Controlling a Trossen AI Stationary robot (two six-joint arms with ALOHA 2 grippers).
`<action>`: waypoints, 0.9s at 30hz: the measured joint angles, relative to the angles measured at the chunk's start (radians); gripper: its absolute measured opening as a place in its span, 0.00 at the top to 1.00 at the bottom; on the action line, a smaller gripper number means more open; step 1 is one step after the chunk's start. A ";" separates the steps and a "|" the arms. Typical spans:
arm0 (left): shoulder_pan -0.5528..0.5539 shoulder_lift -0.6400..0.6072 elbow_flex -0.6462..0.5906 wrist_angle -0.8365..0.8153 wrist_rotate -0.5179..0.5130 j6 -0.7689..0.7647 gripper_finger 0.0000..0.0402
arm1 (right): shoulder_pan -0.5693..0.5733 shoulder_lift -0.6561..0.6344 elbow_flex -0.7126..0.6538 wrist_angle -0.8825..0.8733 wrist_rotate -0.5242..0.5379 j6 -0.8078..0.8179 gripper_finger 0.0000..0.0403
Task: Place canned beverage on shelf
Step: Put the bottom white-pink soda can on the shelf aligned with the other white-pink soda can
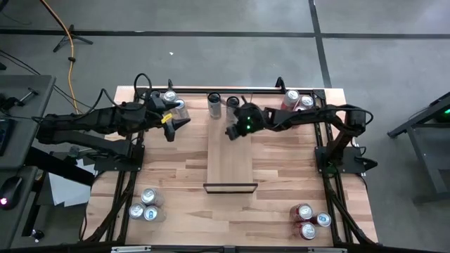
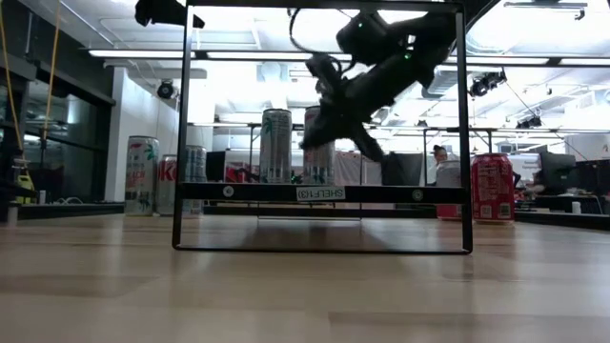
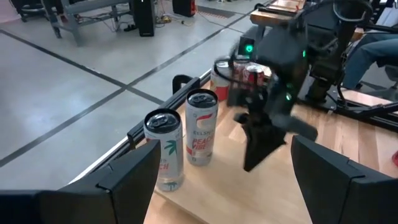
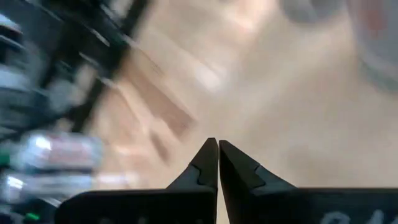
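**Dark grippers, cans on pale shelf**

Right gripper (image 4: 217, 149): jaws clenched, empty, above shelf (image 1: 230, 165) far end, beside two cans (image 3: 201, 127). Left gripper (image 1: 176, 121): jaws spread, empty, left of shelf. More cans (image 1: 146, 205) on tabletop (image 1: 176, 176).

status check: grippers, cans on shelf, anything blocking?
Right gripper shut, empty, over the shelf's far end. Left gripper open, empty, left of it. Two cans standing on shelf. Nothing blocking.
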 joint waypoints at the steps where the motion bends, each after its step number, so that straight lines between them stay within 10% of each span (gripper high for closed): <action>1: 0.000 0.000 0.000 0.001 -0.005 0.002 0.26 | 0.005 -0.004 0.000 -0.045 0.016 -0.013 1.00; 13: 0.001 -0.001 0.000 0.004 -0.037 -0.016 0.26 | -0.009 -0.067 0.000 -0.295 0.486 0.043 1.00; 27: 0.001 -0.001 0.000 0.003 -0.039 -0.067 0.26 | -0.040 -0.058 0.000 -0.191 0.506 0.048 1.00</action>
